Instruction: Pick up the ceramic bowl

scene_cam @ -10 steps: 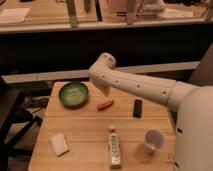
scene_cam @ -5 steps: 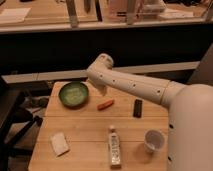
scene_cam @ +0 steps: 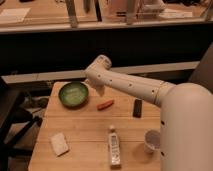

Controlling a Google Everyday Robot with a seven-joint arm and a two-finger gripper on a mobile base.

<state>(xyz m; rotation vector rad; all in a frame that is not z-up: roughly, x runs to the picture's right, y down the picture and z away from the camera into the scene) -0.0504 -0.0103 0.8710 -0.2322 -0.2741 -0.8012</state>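
White arm [scene_cam: 131, 86] bent downward, fingers [scene_cam: 99, 90] hanging just beside ceramic bowl [scene_cam: 73, 94], released or clenched cannot tell

You have six loose things on your one wooden table [scene_cam: 85, 126], one of each kind: one ceramic bowl [scene_cam: 73, 94], one white cup [scene_cam: 152, 140], one orange piece [scene_cam: 105, 104], one small dark block [scene_cam: 137, 108], one bottle [scene_cam: 115, 146] lying flat and one pale pad [scene_cam: 59, 144]. There's one arm with one gripper [scene_cam: 98, 89] — it hangs just right of the bowl's rim.
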